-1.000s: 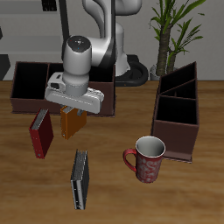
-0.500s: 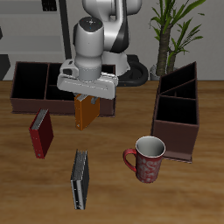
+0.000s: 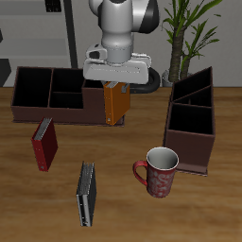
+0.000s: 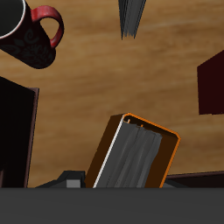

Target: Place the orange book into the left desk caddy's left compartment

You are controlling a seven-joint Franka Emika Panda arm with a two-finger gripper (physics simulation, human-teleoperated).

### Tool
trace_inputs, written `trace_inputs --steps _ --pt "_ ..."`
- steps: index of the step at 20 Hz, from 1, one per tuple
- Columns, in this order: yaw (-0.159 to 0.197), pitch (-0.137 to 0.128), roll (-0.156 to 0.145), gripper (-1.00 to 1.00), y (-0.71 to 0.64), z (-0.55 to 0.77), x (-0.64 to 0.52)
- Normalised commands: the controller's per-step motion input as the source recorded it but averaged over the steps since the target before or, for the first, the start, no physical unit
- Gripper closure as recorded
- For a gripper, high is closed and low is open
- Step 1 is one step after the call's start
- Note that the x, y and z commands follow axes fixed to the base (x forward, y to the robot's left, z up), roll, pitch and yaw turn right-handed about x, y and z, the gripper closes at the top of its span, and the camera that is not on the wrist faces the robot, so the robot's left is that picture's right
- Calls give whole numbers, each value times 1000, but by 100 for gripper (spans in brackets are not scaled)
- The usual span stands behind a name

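Observation:
My gripper [image 3: 115, 86] is shut on the orange book [image 3: 115, 103] and holds it upright in the air, above the table's middle, in front of the wide caddy. In the wrist view the orange book [image 4: 131, 156] shows its pale page edges. The left desk caddy [image 3: 190, 128] stands end-on at the table's side, apart from the book. Its taller-walled end is at the front. Part of this caddy [image 4: 13, 131] also shows in the wrist view.
A wide maroon caddy [image 3: 55, 95] stands at the back. A red book [image 3: 43, 144] and a dark grey book [image 3: 86, 194] lie on the table. A red mug [image 3: 159, 172] stands in front of the left caddy. A plant [image 3: 189, 28] rises behind.
The gripper has carried the orange book up, farther back and across the table toward the left desk caddy. Nothing else has moved.

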Motion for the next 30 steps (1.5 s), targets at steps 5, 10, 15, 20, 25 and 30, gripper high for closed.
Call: trace_inputs --steps 5,10,15,20,25,30 --pt "-9 -43 33 100 399 316 -238" --pt "-18 -49 13 100 280 306 -272" --pt "-5 -14 -27 100 304 167 -292" --pt "55 -17 57 100 404 12 -369" --pt "63 3 104 100 427 -37 -381" --pt "54 -26 82 100 324 9 -366"
